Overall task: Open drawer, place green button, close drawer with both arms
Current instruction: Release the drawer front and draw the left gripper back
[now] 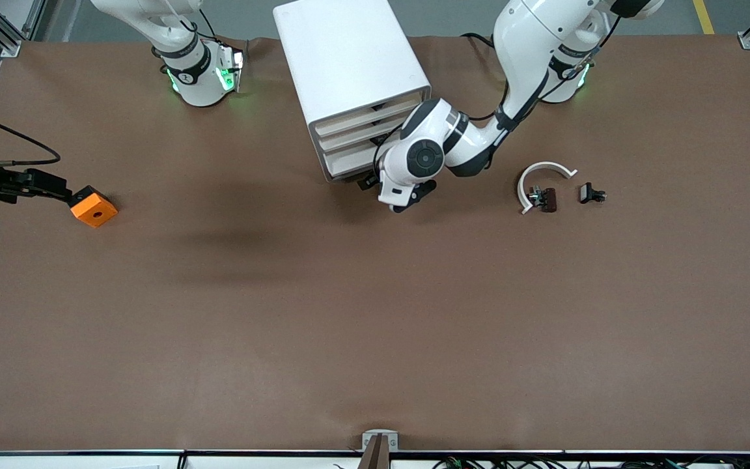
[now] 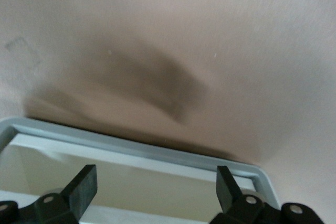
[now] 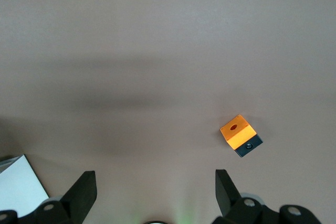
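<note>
I have the left gripper (image 2: 155, 174) down at the front of the white cabinet (image 1: 349, 58), its two fingers (image 2: 81, 184) spread wide and holding nothing, level with the lowest drawer (image 1: 349, 170), which looks pushed in. From the left wrist view I cannot tell whether a finger touches the drawer front. The button (image 1: 535, 194) sits on the brown table (image 1: 375, 326) inside the curve of a white arc (image 1: 541, 172), toward the left arm's end, well apart from the cabinet, with a black clip (image 1: 591, 193) near it. The right gripper (image 3: 155, 178) waits high over the table with its fingers spread and empty, looking down on an orange cube (image 3: 237, 128)
</note>
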`<control>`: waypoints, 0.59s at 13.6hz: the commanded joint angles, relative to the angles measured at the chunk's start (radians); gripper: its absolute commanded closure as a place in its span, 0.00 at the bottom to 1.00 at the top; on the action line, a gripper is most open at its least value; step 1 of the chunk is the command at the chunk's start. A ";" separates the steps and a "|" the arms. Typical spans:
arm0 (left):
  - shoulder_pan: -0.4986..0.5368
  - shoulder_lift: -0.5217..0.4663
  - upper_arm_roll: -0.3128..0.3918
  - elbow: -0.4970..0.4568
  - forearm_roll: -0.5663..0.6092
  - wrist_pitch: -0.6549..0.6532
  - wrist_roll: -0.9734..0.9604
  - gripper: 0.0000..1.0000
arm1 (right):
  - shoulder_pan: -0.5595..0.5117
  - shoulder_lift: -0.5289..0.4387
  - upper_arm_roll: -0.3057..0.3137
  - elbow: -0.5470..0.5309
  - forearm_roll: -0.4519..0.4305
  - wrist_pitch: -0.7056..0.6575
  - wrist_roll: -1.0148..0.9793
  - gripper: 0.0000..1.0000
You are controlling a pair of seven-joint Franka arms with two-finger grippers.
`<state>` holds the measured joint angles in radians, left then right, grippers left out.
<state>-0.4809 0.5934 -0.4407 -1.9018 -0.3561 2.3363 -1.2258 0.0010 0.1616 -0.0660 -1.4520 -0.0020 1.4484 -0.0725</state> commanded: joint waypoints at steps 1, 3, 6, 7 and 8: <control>-0.028 -0.009 -0.004 0.004 -0.024 -0.014 -0.050 0.00 | -0.033 -0.016 0.018 -0.013 0.000 -0.002 -0.015 0.00; -0.031 -0.007 -0.004 0.004 -0.024 -0.014 -0.061 0.00 | -0.050 -0.014 0.020 -0.011 0.000 -0.011 -0.012 0.00; -0.025 -0.001 -0.004 0.015 -0.040 -0.014 -0.079 0.00 | -0.047 -0.013 0.020 -0.004 -0.006 -0.017 -0.003 0.00; -0.018 -0.001 -0.003 0.027 -0.040 -0.015 -0.096 0.00 | -0.052 -0.014 0.020 -0.004 -0.006 -0.019 -0.003 0.00; -0.013 -0.003 0.003 0.035 -0.037 -0.015 -0.101 0.00 | -0.053 -0.014 0.018 -0.001 -0.006 -0.019 -0.003 0.00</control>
<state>-0.5052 0.5941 -0.4397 -1.8918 -0.3774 2.3359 -1.3040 -0.0289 0.1615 -0.0654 -1.4520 -0.0029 1.4387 -0.0727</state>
